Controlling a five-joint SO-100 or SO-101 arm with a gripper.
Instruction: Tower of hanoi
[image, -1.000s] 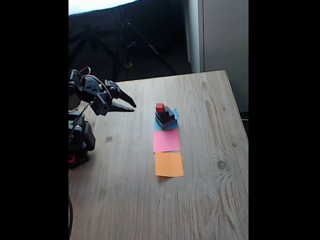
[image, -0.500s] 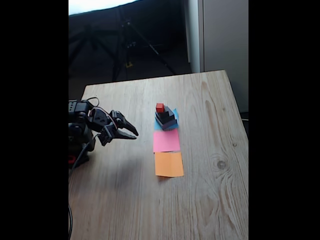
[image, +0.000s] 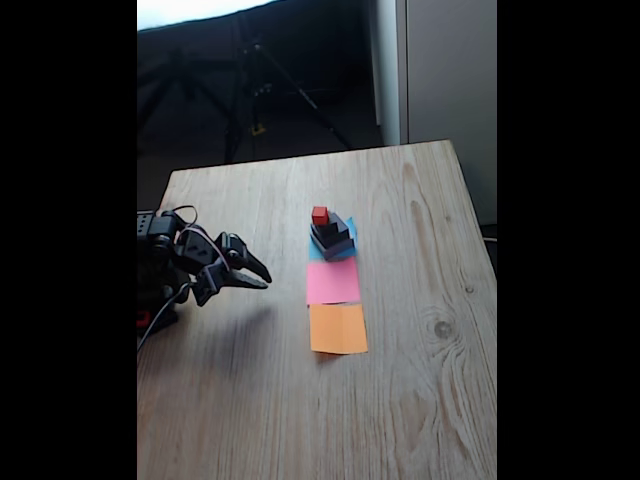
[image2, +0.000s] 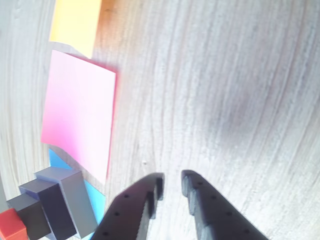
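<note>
The tower of hanoi stands stacked on a blue paper square: a flat grey block at the bottom, two black blocks above it, and a tiny red cube on top. My gripper hangs low over the table well to the left of the stack, narrowly open and holding nothing. In the wrist view the gripper points at bare wood. There the stack sits at the lower left, with the grey block and the red cube showing.
A pink paper square and an orange one lie in a row in front of the blue square. The wooden table ends at its far and right edges. A dark tripod stands behind.
The arm has folded down from high at the left to just above the table, then drawn back a little. The stack has not moved.
</note>
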